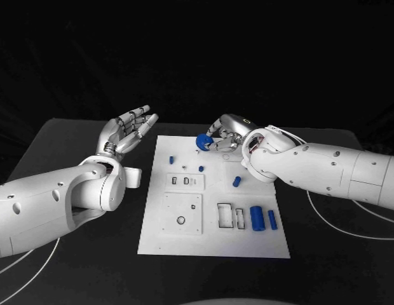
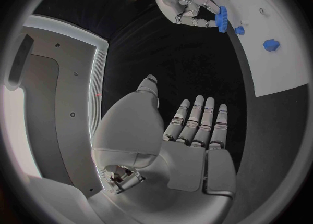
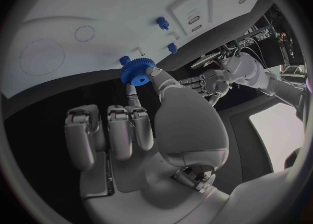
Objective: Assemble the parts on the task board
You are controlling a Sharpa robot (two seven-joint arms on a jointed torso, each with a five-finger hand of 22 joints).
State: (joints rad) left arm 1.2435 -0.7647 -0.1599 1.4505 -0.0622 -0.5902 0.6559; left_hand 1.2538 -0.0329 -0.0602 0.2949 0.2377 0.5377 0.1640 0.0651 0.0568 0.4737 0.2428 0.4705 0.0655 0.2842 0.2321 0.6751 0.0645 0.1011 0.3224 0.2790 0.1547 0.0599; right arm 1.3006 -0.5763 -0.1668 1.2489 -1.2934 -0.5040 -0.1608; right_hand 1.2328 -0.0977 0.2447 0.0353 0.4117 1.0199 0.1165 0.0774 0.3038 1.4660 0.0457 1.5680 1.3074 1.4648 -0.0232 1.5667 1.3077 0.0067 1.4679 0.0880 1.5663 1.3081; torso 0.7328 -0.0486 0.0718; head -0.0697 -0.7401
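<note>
The white task board (image 1: 252, 244) lies in the middle of the black table. My right hand (image 1: 226, 136) hovers over its far edge and pinches a blue toothed gear (image 1: 201, 141) between thumb and a finger; the right wrist view shows the gear (image 3: 137, 71) just above the board (image 3: 98, 21). My left hand (image 1: 129, 129) is raised beside the board's far left corner, palm facing inward, fingers straight and apart, holding nothing. In the left wrist view the left hand (image 2: 195, 125) is bare and the gear (image 2: 221, 18) sits in my right hand (image 2: 184, 4).
Small blue pegs (image 1: 172, 159) (image 1: 201, 168) (image 1: 237, 181) stand on the board, and two blue cylinders (image 1: 257, 218) (image 1: 272, 219) lie near its right side. A round hole shows in a raised plate. White cables trail over the table at the right.
</note>
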